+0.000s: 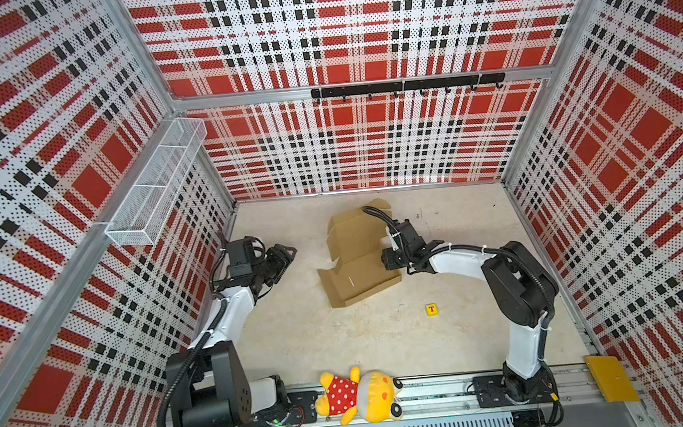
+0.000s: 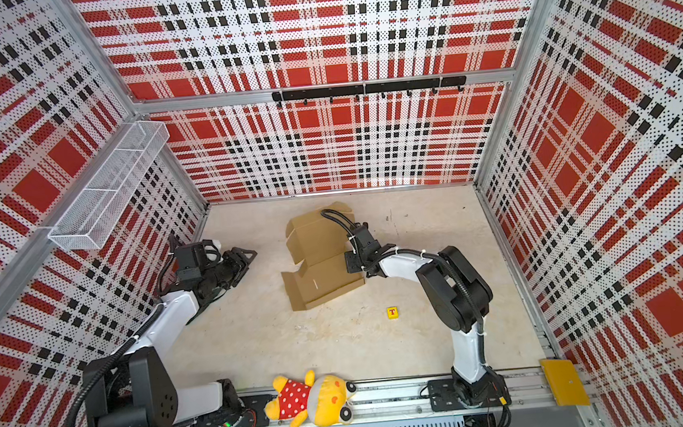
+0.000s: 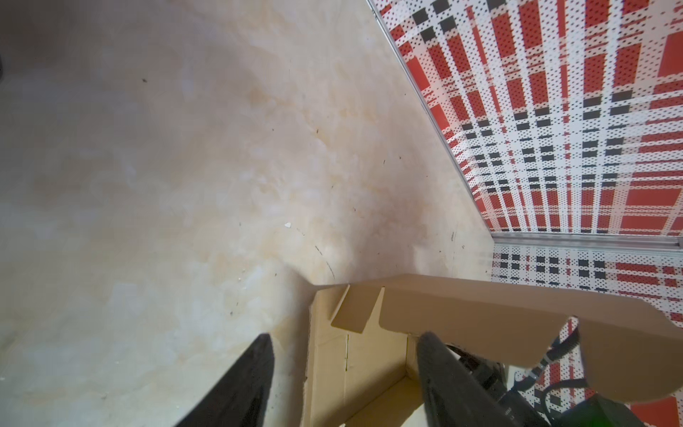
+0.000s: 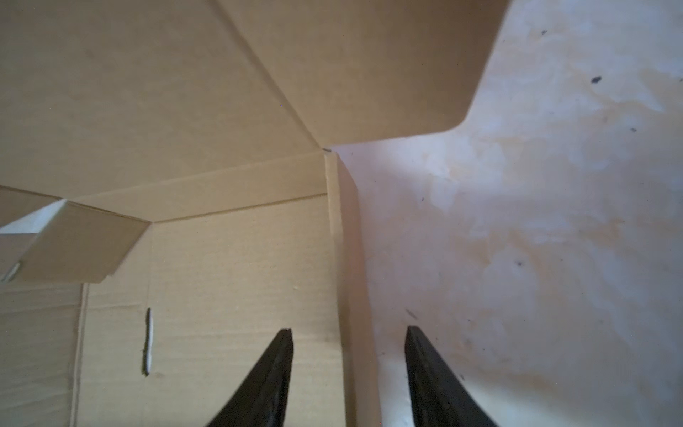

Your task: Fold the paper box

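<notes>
Jaws of the left gripper (image 1: 289, 257) stand apart and empty. They point rightward across the table (image 1: 300, 343) toward the paper box (image 1: 355, 247) and are clearly separated from it. In the left wrist view only a corner of the box and a raised flap show beyond the fingertips (image 3: 258, 369). Centre: in both top views the paper box lies partly formed in the middle of the table. Its long axis runs from the near side toward the far wall, leaning slightly right. The base panel is flat, the far lid panel (image 1: 353, 226) is tilted up, and a left-hand flap (image 1: 328, 274) splays outward. Right: the right gripper (image 4: 348, 329) is at the box's right edge. Its jaws are moderately parted and straddle the upright side wall (image 4: 349, 258), with one finger over the base panel and the other over the table. A gap shows on either side, so nothing is gripped. The right arm is therefore much the nearer, and the coming move appears to turn on this straddle. The wall runs between the jaws, parallel to the box's long axis, so closing should pinch it for folding. The left gripper would have to move in to the box's left side to steady it. A small yellow tile (image 1: 432, 309) marked T lies near the box's front right corner, touching nothing
</notes>
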